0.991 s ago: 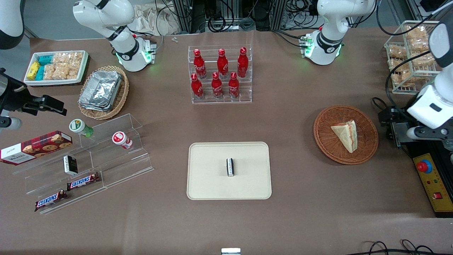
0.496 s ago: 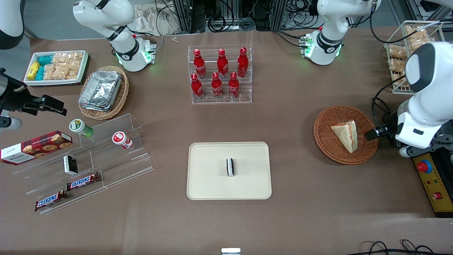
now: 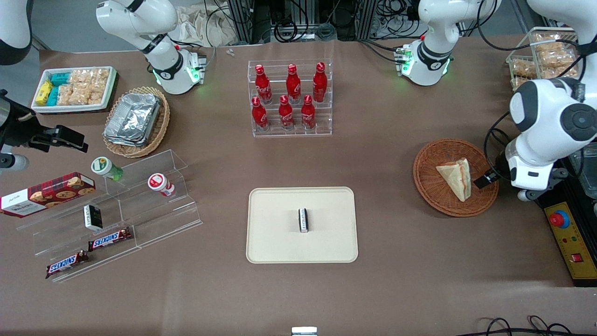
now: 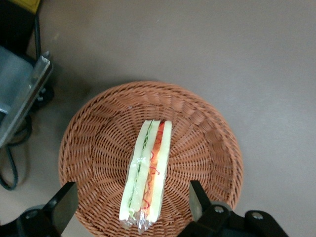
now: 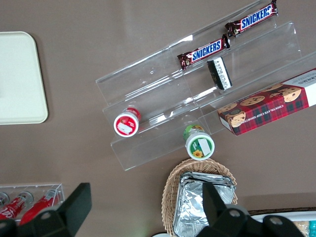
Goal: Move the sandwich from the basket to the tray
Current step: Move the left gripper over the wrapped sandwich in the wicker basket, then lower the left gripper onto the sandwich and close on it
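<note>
- The sandwich [image 3: 456, 178] is found lying in the basket [image 3: 436, 193], toward the working arm's end of the counter [image 3: 382, 280]; in the wrist view the sandwich [image 4: 147, 174] is seen edge-on, resting across the middle of the basket's woven floor [image 4: 98, 148].
- Woven floor is left bare around the sandwich on every side, and it is not touched by the basket's raised rim.
- The tray [image 3: 275, 242] is set near the middle of the counter, well apart from the basket, with a stretch of open brown counter between them.
- A small black-and-white packet [image 3: 303, 220] is seen at the tray's centre; flat cream surface is left free all round it up to the low rim.
- A clear rack of red bottles [image 3: 290, 98] is placed farther from the front camera than the tray, away from the stretch between basket and tray.
- The sandwich is shown as a triangular wedge of pale tan bread; along its cut edge, green, orange and red filling layers are visible, and a clear wrapping is gathered at one end.
- The pincer [image 4: 133, 210] is held above the basket, pointing downward, with its fingers [image 4: 63, 206] spread wide on either side of the sandwich and nothing gripped between them.
- In the front view the pincer [image 3: 482, 179] is seen over the basket's rim, just beside the sandwich, the white arm [image 3: 541, 126] being bent over it from the counter's end.
</note>
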`<state>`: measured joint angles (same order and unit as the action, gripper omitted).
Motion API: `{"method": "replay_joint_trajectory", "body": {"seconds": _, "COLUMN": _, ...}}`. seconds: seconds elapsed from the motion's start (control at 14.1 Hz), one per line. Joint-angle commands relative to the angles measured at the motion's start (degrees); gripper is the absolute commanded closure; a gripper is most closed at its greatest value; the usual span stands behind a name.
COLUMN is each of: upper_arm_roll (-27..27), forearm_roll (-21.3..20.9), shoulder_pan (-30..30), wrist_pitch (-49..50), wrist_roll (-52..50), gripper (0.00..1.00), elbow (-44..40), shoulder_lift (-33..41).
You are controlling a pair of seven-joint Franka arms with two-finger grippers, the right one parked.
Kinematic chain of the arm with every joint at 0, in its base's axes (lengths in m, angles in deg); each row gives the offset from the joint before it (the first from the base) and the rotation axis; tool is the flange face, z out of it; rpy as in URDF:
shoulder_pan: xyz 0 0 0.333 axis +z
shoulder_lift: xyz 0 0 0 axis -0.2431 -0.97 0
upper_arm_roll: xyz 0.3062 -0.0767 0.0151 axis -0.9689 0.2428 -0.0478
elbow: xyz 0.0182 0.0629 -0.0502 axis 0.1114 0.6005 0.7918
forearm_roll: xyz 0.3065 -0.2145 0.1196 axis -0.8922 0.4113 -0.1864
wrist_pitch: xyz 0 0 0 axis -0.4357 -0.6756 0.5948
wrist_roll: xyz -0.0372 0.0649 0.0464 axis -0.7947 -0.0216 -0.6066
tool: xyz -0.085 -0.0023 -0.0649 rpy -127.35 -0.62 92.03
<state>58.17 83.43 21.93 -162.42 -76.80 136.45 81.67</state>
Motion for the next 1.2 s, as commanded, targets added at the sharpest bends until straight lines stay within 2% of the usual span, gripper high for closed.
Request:
{"method": "replay_joint_trajectory", "body": {"seconds": 0.0, "upper_arm_roll": 0.60, "forearm_roll": -0.54, "shoulder_pan": -0.22, "wrist_pitch": -2.45, "wrist_roll": -5.47, "gripper": 0.00, "elbow": 3.57, "shoulder_lift": 1.73}}
{"method": "replay_joint_trajectory", "body": {"seconds": 0.57, "upper_arm_roll": 0.78, "forearm_roll": -0.10, "shoulder_pan": -0.13, "wrist_pitch": -5.79, "wrist_roll": -5.74, "gripper": 0.00, "elbow": 8.74, "shoulder_lift": 0.76}}
{"method": "replay_joint_trajectory", "body": {"seconds": 1.13, "upper_arm_roll": 0.69, "forearm_roll": -0.10, "shoulder_pan": -0.04, "wrist_pitch": -17.04, "wrist_roll": -5.65, "gripper": 0.00, "elbow": 15.69, "shoulder_lift": -0.99}}
